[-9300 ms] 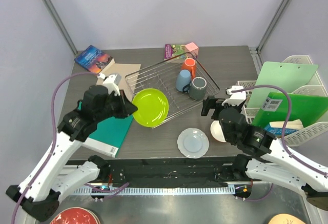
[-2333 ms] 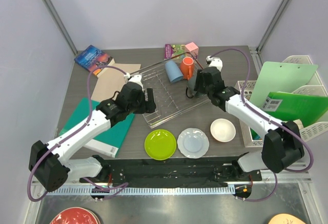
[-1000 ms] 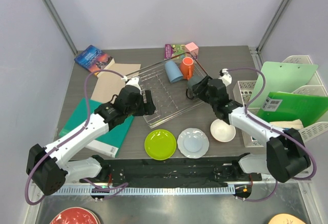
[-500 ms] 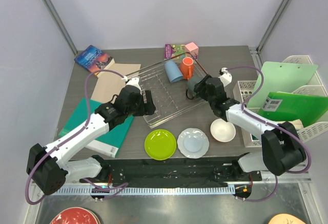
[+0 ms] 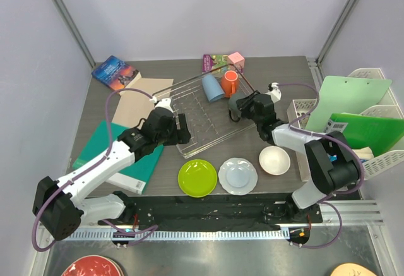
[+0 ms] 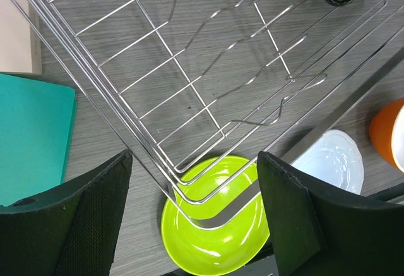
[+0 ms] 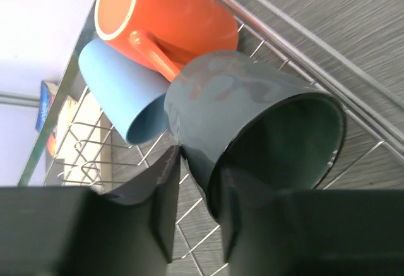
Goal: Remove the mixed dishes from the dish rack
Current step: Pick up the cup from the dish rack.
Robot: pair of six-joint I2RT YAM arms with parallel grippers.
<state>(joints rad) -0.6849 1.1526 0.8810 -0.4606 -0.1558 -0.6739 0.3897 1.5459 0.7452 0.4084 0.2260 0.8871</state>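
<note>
Mug [image 7: 252, 112] lies sideways, mouth opening toward right fingers [image 7: 165, 213].

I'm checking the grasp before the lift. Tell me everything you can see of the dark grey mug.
The dark grey mug looks glossy, like glazed ceramic, dark inside too, with a loop handle. It is tipped on its side at the right end of the wire dish rack, mouth towards the right arm, close beside the light blue cup and the orange mug. The right gripper pinches its wall at the rim, one finger outside, one inside.
</note>
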